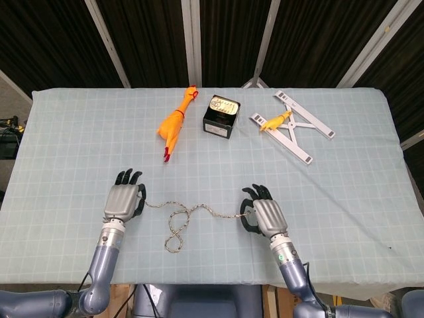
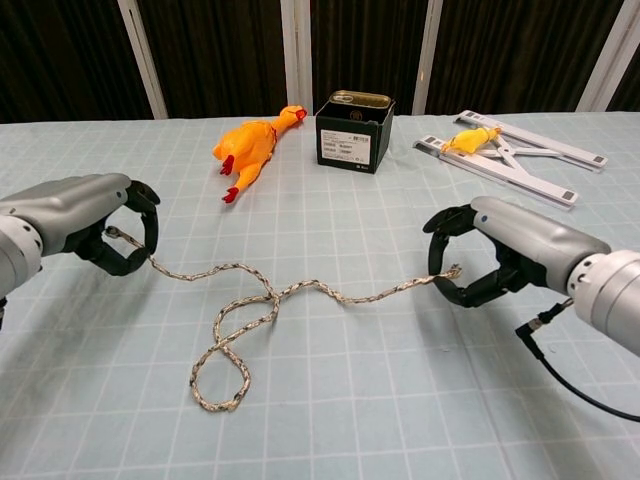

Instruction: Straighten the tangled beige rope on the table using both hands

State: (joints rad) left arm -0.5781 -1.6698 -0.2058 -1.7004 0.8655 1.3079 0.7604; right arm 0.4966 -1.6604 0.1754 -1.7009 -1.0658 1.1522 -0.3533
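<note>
- Left hand: low over the table at the left, fingers curled in and clamped on one end of the beige rope. The end runs up into the fist in the chest view.
- Rope, mid-span: lies on the grid-pattern tablecloth between the two hands. A twisted loop hangs toward the near edge. The side runs are nearly straight but slack.
- Right hand: fingers hooked around the other rope end, which appears pinched between thumb and fingertip. The hold looks shallow, with only the frayed tip inside.
- Far side, well clear of the rope: rubber chicken, black box, white folding stand with a small yellow toy on it.
- Risks, as a judgement: pulling apart could slip the tip out of the right hand, since so little of it is held. A quick tug might cinch the twisted loop into a knot rather than open it. Uneven pulling could drag the whole rope sideways without taking out the slack.
</note>
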